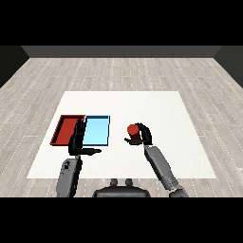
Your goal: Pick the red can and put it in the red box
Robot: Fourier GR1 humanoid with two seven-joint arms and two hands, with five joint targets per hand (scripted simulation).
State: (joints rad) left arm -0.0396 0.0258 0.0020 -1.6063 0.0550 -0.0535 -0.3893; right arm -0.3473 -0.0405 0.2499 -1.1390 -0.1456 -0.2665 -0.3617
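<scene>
The red can (133, 131) stands upright right of the trays, with my right hand (144, 136) curled round it from the right side. Only the can's top and upper left side show past the fingers. The red tray (65, 129) lies at the left of the table, the light blue tray (98, 130) right beside it. My left hand (78, 141) hovers over the near edge where the two trays meet, fingers straight and pointing away, thumb sticking out to the right, holding nothing.
The white table (161, 109) spreads well beyond the trays to the right and back. Both grey forearms come in from the lower corners. A wooden floor surrounds the table.
</scene>
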